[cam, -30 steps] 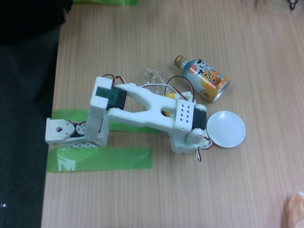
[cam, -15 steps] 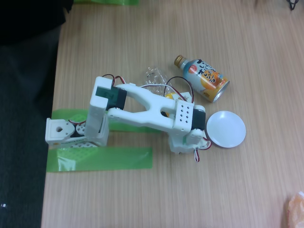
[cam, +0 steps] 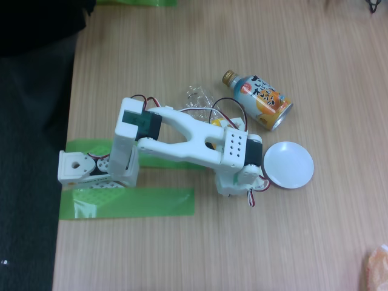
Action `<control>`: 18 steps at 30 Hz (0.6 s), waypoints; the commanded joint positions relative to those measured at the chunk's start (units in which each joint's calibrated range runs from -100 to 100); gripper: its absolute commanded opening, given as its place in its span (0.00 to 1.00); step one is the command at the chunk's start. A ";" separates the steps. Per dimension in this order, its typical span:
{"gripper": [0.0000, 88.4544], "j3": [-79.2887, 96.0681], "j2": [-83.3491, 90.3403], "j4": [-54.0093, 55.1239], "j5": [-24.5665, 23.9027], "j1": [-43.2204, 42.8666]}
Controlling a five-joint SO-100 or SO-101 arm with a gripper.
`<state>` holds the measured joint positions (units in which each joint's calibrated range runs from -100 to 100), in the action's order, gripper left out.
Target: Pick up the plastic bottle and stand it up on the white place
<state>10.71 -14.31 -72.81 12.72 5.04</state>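
The wooden tabletop (cam: pixel 182 254) runs pale and bare toward its near edge and right side; a dark floor or drop lies past its left edge. The white arm (cam: pixel 182 136) is the largest thing on it, its base fixed by strips of green tape (cam: pixel 127 203) near the left edge and its forearm folded low toward the middle.

The gripper (cam: pixel 233 189) hangs beneath the wrist housing, which covers it; it is partly open, but I cannot tell whether it holds anything.

The gold-capped can-like bottle (cam: pixel 260 100) lies on its side toward the far edge and is not the target.

The white place (cam: pixel 290 165) sits just right of the wrist, flat and unoccupied.

The plastic bottle (cam: pixel 197 97) appears to lie behind the forearm toward the far edge; only a clear patch and a sliver of yellow label show, so its exact pose is uncertain.

To do this step well, the gripper should probably close across the bottle's body rather than its cap, lift clear of the can, then turn the base downward before lowering it centred on the disc, which looks light enough to slide if nudged.
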 commanded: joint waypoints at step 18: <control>0.29 -0.16 0.66 -0.06 0.16 -1.12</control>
<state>10.71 -14.31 -72.81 12.72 4.00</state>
